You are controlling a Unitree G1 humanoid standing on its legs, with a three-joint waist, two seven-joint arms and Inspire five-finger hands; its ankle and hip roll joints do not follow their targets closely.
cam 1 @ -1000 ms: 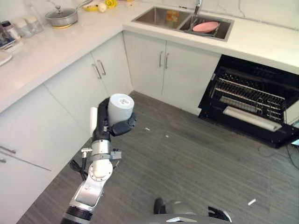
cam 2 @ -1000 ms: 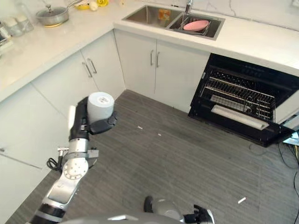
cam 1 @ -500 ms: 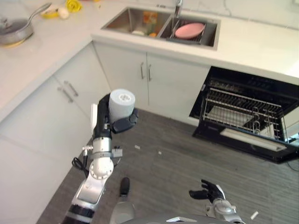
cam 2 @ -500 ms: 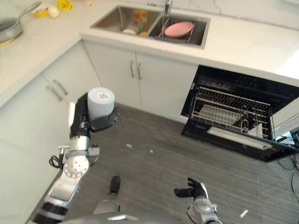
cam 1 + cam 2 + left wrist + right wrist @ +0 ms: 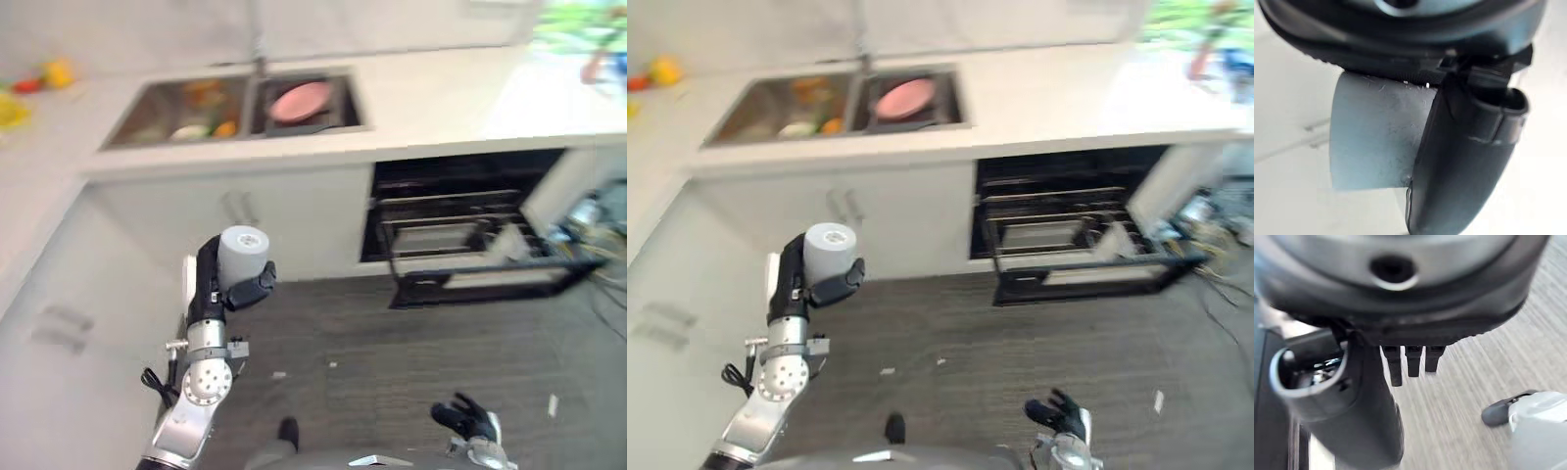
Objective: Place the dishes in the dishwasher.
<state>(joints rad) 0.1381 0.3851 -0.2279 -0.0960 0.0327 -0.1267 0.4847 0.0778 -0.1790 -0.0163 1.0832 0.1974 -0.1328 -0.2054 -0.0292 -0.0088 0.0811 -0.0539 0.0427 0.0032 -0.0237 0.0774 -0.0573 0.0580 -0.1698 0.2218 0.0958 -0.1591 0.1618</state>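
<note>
— Cup [image 5: 242,256] first: where do we have it?

— Up in our left hand [image 5: 217,285], carried upside down in front of the white cabinets [image 5: 245,220], over the grey floor [image 5: 392,362]. The fingers are curled round its side and the thumb presses across the front. The left wrist view shows the pale wall of the cup wedged against the dark thumb [image 5: 1459,161].

— Why hold it base-up and so high?

— We judge it keeps the cup steady while we travel, and clear of the cabinet fronts. A wrap round the body suits a smooth cylinder better than a pinch at the rim.

— And the dishwasher [image 5: 470,235]?

— Well apart, off to our right under the counter [image 5: 441,98]. Its door [image 5: 490,279] is dropped open and a wire rack [image 5: 451,211] shows inside, so the way in is ready. The cup is not yet near it.

— What is the right hand [image 5: 470,423] doing?

— It hangs low by the floor, holding nothing. In the right wrist view its fingers [image 5: 1413,360] stand straight and relaxed beside the thumb. We read that as spare, free to steady the rack if needed.

— Anything else waiting?

— A pink plate [image 5: 299,100] sits in the sink [image 5: 157,110], with a few small items in the other basin too blurred to name. So we take this cup as one of several loads.
</note>
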